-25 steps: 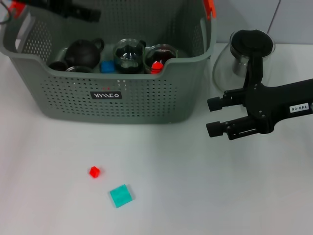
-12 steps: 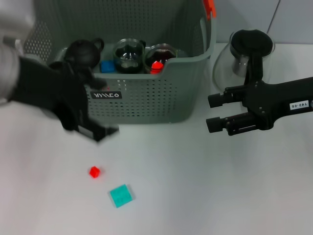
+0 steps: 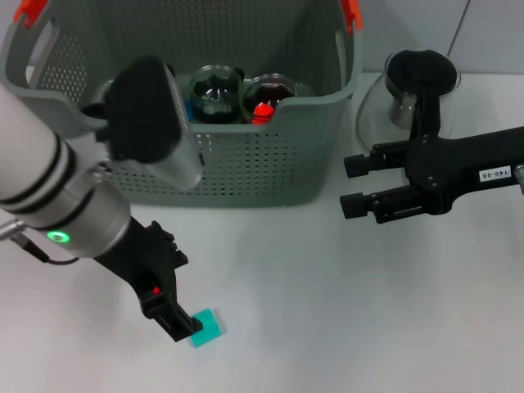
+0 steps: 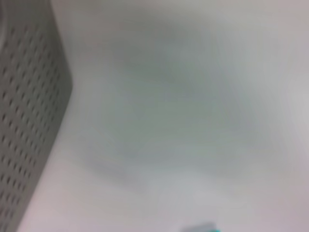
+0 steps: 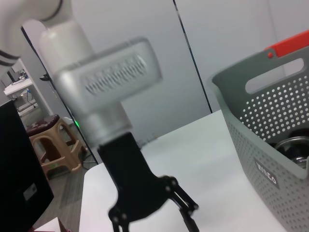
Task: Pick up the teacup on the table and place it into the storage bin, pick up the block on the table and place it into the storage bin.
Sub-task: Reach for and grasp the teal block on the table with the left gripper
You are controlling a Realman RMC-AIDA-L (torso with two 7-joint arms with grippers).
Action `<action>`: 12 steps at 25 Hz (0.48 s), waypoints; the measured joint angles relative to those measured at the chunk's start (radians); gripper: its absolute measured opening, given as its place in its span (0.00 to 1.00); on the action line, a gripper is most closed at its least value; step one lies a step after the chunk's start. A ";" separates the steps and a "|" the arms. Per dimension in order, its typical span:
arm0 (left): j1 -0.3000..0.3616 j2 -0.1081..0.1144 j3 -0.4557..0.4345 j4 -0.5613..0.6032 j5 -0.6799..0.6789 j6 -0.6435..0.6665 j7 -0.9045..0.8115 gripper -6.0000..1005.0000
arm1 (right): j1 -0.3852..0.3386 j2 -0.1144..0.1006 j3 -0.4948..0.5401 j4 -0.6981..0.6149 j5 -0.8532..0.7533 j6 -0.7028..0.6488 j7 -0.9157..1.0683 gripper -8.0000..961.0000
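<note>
1. Big change: the left end effector (image 3: pixel 176 315) has dropped down toward the table (image 3: pixel 344 311), right in front of the storage bin (image 3: pixel 246 164). A second ago it was up over the bin's back corner, and half a second ago it was swinging past the bin's front wall.

2. It's now sitting over the spot where the little red block (image 3: pixel 155 290) lay earlier. Only a tiny red spot shows through its black fingers, so I reckon the block is right under or between them. The fingers are spread.

3. The teal block (image 3: pixel 206 327) looks just beside the fingertips, on the side away from the arm. It hasn't moved across the frames. A sliver of it (image 4: pixel 207 227) peeks into the left wrist view too, alongside the bin wall.

4. What it means: looks like the block-picking step is starting. The bin already holds dark teacups and teapots (image 3: pixel 217 92), and I don't see a teacup loose on the table.

5. The right end effector (image 3: pixel 350 187) hangs well off to the side of the bin, fingers spread and empty, in front of the glass teapot (image 3: pixel 409 90). It's only drifted a touch toward the bin.

6. Watch out: with the teal block that close, a sloppy close could nudge it.
</note>
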 joint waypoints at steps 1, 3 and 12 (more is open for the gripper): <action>-0.002 -0.001 0.016 0.018 0.010 -0.018 -0.009 0.96 | 0.000 0.000 0.000 0.000 0.000 0.001 0.000 0.87; -0.003 -0.002 0.037 0.042 0.015 -0.048 -0.021 0.96 | 0.001 0.000 0.000 0.000 0.000 0.004 0.000 0.87; 0.025 -0.001 0.188 0.123 0.027 -0.170 -0.037 0.96 | -0.001 0.000 0.000 0.000 0.000 0.009 -0.004 0.87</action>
